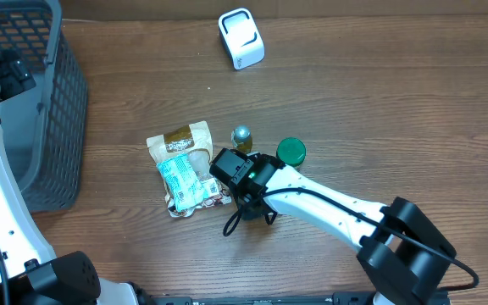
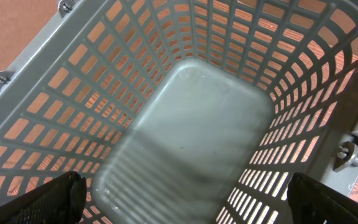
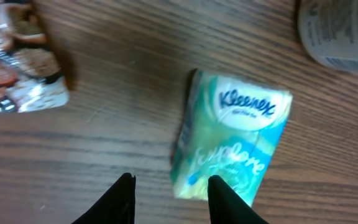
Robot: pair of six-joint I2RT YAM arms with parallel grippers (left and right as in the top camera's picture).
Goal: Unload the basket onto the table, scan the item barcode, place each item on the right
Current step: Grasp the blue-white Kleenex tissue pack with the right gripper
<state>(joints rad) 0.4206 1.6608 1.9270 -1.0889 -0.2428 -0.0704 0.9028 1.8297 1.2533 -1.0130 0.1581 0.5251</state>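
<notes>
Tissues (image 3: 232, 134) between snack bag (image 3: 17, 71), perhaps bottle (image 3: 340, 34)

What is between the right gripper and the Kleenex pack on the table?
Nothing visible. The right gripper hangs open just above the Kleenex pack, which lies on bare wood, the snack bag apart from it.

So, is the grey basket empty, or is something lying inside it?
Empty. The left wrist view looks straight down into the basket and shows only its bare floor and slotted walls, with nothing lying in it.
</notes>
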